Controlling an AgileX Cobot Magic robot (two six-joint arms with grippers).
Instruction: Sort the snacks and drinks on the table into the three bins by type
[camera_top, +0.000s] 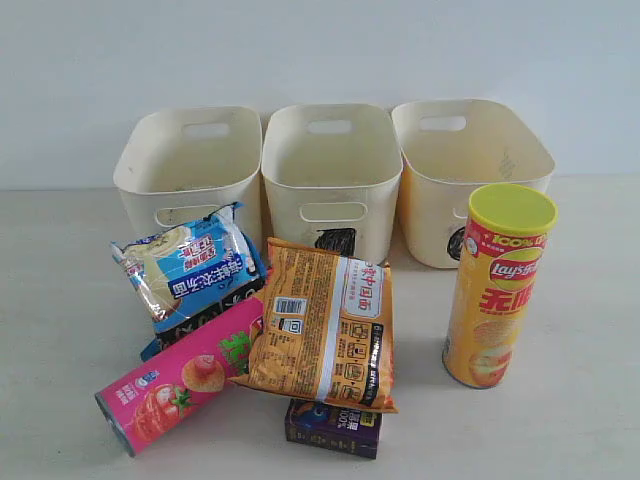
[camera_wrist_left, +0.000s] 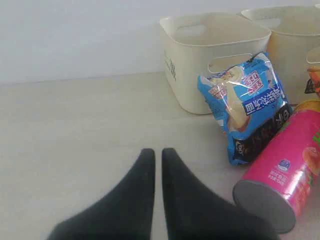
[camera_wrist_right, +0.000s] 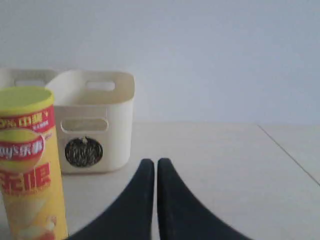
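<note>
Status: sorting not begun; all three bins look empty.

Tools: left tool (camera_wrist_left: 157, 152) clenched, jaws pressed together with nothing between them, hovering over bare worktop (camera_top: 60, 300) left of the pile. Right tool (camera_wrist_right: 152, 162) likewise clenched and empty, near side of the worktop, right of the yellow tube (camera_top: 497, 290). Neither shows in the exterior view.

Layout:
- Left bin (camera_top: 140, 165), middle bin (camera_top: 290, 225) and right bin (camera_top: 430, 230) stand in a row at the far side, walls nearly touching.
- Blue-white bag (camera_top: 190, 265) leans against the left bin's front and hides its mark.
- Pink tube (camera_top: 185, 385) lies on its side at near left, its far end under the orange bag.
- Orange bag (camera_top: 325, 325) lies across the pink tube and over the purple carton (camera_top: 333, 428), of which only the near edge shows.
- Yellow tube stands upright and alone, in front of the right bin.
- A second carton cannot be made out; possibly buried in the pile.

Risks, as judged:
- The pile is interlocked. Drawing out the pink tube or the purple carton first would drag the orange bag along.
- Once freed, the pink tube could roll, being on its side.
- The yellow tube is tall and narrow; a glancing approach could topple it.
- Crinkly bags may slip from a narrow pinch.
- The bins sit so close that an off-centre release could land in the neighbour.
- Both tools must open before any approach.
</note>
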